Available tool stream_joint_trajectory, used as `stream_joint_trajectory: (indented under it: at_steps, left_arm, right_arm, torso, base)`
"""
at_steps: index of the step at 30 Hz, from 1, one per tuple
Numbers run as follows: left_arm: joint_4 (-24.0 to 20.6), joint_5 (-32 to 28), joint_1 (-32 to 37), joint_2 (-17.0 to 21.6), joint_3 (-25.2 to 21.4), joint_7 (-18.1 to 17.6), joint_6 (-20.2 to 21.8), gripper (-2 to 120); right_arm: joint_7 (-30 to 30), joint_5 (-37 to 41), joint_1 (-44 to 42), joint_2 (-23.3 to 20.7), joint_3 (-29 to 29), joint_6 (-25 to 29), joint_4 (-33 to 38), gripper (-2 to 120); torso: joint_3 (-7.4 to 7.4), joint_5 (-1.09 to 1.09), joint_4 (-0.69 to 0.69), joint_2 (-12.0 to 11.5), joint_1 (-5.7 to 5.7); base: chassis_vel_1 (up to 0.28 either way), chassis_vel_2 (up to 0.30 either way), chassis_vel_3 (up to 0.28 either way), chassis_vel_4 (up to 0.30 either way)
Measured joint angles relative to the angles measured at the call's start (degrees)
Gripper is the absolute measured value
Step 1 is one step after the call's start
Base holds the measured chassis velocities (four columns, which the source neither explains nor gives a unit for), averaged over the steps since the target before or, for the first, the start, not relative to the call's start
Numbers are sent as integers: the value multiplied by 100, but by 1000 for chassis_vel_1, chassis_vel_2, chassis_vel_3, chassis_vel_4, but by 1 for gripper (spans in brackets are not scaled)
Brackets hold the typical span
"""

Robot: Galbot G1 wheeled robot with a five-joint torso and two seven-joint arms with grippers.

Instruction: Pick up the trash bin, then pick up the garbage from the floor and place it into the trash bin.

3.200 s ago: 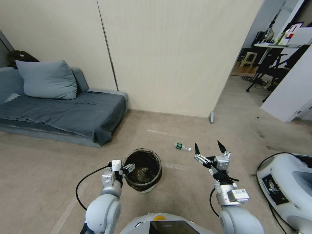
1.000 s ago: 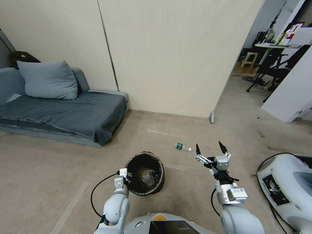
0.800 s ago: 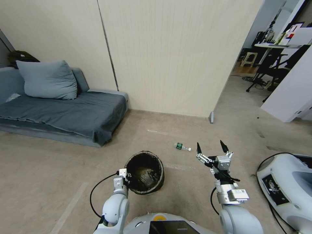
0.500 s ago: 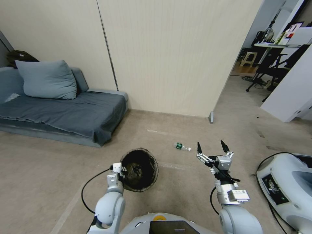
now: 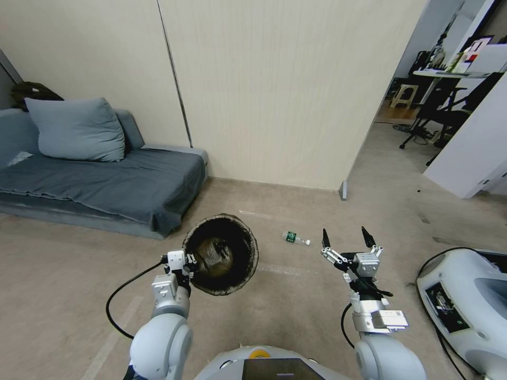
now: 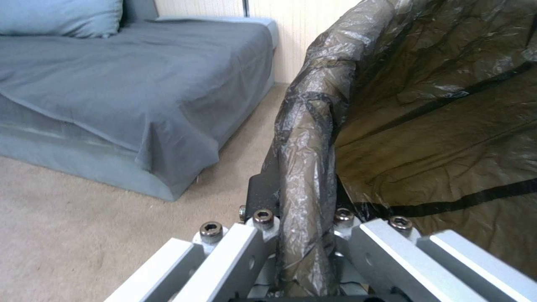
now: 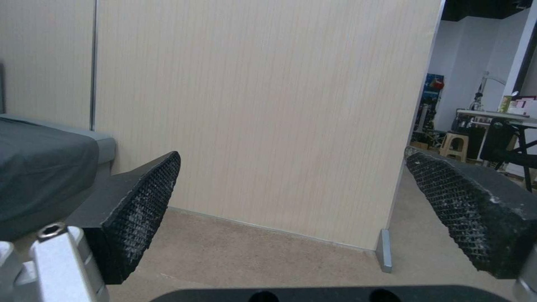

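Left claw point(image 5: 186, 262) clenched on the near-left rim of the trash bin point(image 5: 222, 253). The bin is tilted, mouth turned toward the head camera, so its white body is hidden behind the opening; only the dark bag liner point(image 6: 425, 126) and something crumpled inside, hard to make out, are seen. Whether the bin's base touches the floor point(image 5: 74, 264) cannot be told from the head view. In the left wrist view the claw's fingers point(image 6: 263, 235) pinch the bag-covered rim point(image 6: 305, 167) from both sides, the fingertips mostly covered by plastic; the bin is cut off at the frame edge.

Right claw point(image 5: 346, 244) released, jaws spread wide, pointing forward, held in the air in front of the robot's right side. Right wrist view shows both textured pads point(image 7: 145, 209) well apart with nothing between, facing the beige wall point(image 7: 263, 105).

Small plastic bottle point(image 5: 295, 238) with a green label lies on the floor between bin and right claw, near neither; too small for detail. Grey sofa point(image 5: 105, 184) with a cushion point(image 5: 74, 129) at far left, partly cut off. White rounded machine point(image 5: 465, 301) at right edge, cropped.
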Motion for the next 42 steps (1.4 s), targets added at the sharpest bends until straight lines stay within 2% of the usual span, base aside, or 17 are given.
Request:
stream_joint_trajectory:
  at_steps: [19,42]
  left_arm:
    - [-20,40,27,-44,42,-12,-87,1]
    - [63,71,25,-73,57,1,-141,1]
  right_arm:
    - [-251,-1,19,0,4,62,-47,100]
    - [-261,-10,21,0,10,64,-69,100]
  torso:
    - [0,0,0,0,0]
    - [0,0,0,0,0]
  base:
    - [-10,8,11,-11]
    - [-115,116,122,-113]
